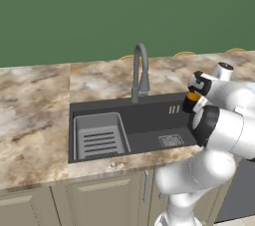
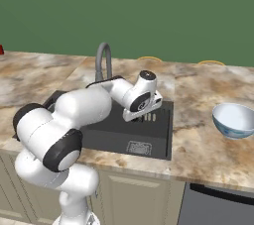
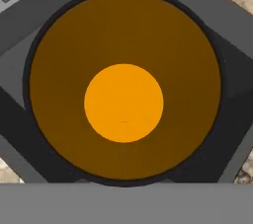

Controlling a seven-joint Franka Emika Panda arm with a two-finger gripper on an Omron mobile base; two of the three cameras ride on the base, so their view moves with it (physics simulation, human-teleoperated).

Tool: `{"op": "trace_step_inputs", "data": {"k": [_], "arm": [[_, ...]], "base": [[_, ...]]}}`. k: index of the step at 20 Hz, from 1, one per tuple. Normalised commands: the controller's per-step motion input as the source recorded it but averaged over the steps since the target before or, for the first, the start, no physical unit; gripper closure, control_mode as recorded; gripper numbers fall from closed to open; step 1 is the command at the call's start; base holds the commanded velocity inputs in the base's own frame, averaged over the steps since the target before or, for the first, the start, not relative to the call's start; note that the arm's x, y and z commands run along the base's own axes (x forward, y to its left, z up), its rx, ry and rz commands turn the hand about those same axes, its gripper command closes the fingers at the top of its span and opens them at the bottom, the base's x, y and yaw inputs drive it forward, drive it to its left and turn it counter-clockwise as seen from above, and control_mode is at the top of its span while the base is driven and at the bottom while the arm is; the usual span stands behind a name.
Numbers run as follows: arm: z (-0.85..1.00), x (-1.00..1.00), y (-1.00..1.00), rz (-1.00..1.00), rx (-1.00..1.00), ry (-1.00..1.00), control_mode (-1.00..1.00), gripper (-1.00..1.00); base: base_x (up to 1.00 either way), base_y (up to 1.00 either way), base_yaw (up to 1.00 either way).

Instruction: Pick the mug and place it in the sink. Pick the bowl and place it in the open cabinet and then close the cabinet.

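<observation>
The black mug [image 1: 190, 105] with its orange inside [image 3: 123, 102] hangs upright under my hand, above the right end of the dark grey sink [image 1: 149, 120]. My gripper [image 1: 195, 96] is shut on the mug; in the hand view I look straight down into it, and it hides my fingertips. In the right base view my hand [image 2: 141, 101] hovers over the back right part of the sink [image 2: 119, 142]. The white bowl [image 2: 233, 120] with blue markings stands upright on the counter to the right of the sink. The cabinet is under the counter, below the sink.
A grey gooseneck faucet [image 1: 141, 70] rises behind the sink's middle. A lighter slotted tray [image 1: 99, 138] fills the basin's left part. Marble counter [image 1: 35, 105] spreads on both sides. A dark appliance front [image 2: 218, 204] sits under the counter at the right.
</observation>
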Motion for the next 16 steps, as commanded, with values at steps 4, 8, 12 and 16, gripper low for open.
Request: {"op": "trace_step_inputs", "data": {"k": [4, 8, 12, 16], "arm": [[-0.01, 0.23, 0.37, 0.2, 0.0, 0.0, -1.0, 1.0], [-0.23, 0.15, 0.4, 0.19, -0.04, 0.0, -1.0, 1.0], [-0.33, 0.16, 0.15, 0.2, -0.04, 0.0, -1.0, 1.0], [-0.41, 0.14, 0.06, 0.21, -0.03, 0.0, -1.0, 1.0]], "base": [[0.0, 0.0, 0.0], [0.0, 0.0, 0.0], [0.0, 0.0, 0.0], [0.0, 0.0, 0.0]]}}
